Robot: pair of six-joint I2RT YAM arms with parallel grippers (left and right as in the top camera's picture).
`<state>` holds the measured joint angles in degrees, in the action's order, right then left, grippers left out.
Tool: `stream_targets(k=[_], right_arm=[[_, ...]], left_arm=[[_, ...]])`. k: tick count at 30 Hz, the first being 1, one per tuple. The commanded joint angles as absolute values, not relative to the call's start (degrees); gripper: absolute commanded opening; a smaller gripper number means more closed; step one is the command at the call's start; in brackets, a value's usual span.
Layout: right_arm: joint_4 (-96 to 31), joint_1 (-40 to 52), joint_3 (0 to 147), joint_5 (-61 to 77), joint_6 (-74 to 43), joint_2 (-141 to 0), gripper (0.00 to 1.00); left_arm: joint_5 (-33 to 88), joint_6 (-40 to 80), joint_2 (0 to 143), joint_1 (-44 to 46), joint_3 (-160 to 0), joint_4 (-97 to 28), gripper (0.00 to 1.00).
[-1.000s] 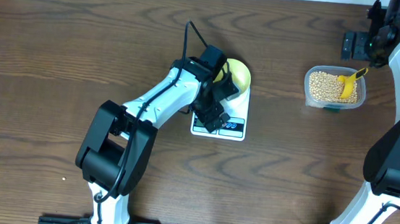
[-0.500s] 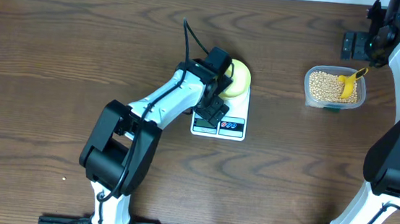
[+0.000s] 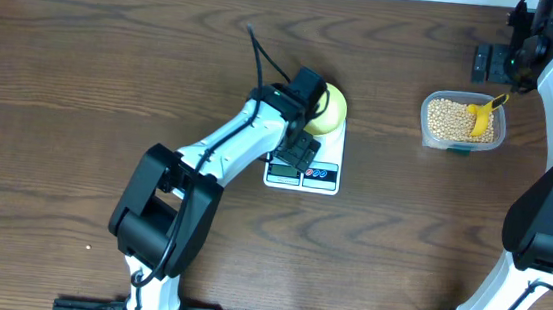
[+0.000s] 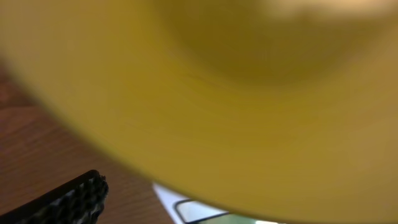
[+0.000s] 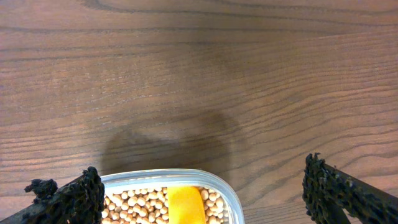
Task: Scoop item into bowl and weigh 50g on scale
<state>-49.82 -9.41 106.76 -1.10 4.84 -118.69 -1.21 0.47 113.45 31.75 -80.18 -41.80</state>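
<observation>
Tan-beige beans (image 3: pixel 445 118), small and round, fill a clear rectangular plastic tub (image 3: pixel 425 128) on the right side of a dark brown wooden table (image 3: pixel 84 58), seen from overhead. A yellow plastic scoop (image 3: pixel 481 115) lies in the tub on top of the beans, its handle pointing toward the far right.

Well apart from the tub, near the middle of the table, a white rectangular digital kitchen scale (image 3: pixel 329 152) lies flat, with its grey display and coloured buttons along the near edge. A small round pale-yellow bowl (image 3: pixel 333 108) is over the far end of the scale.

The left arm, white with black joints, reaches from the near edge of the table to the bowl. The left gripper (image 3: pixel 311 103) is at the bowl's left rim and partly covers it. In the left wrist view the bowl fills nearly the whole picture as a yellow blur. One black ribbed finger pad (image 4: pixel 68 199) shows in the lower left corner, and a corner of the scale shows beneath. Whether the fingers are pressed on the bowl cannot be told.

The right arm stands along the table's right side, and the right gripper (image 3: pixel 487 61) hangs beyond the tub's far side, holding nothing. The right wrist view shows its two black fingers spread wide with bare wood between them. The tub's rounded rim, the beans and the scoop are at the bottom edge.
</observation>
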Motion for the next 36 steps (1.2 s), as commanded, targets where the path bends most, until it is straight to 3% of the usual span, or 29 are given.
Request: stream_targets(k=[1, 36], right_arm=[[-49.7, -9.2, 107.5, -1.5, 4.8, -119.2, 0.99], [-49.7, -9.2, 107.5, -1.5, 4.8, -119.2, 0.99]], left_arm=[[-2.2, 0.9, 112.1, 33.1, -80.5, -42.2, 0.98], [-4.6, -1.7, 116.5, 36.1, -80.5, -44.9, 0.98]])
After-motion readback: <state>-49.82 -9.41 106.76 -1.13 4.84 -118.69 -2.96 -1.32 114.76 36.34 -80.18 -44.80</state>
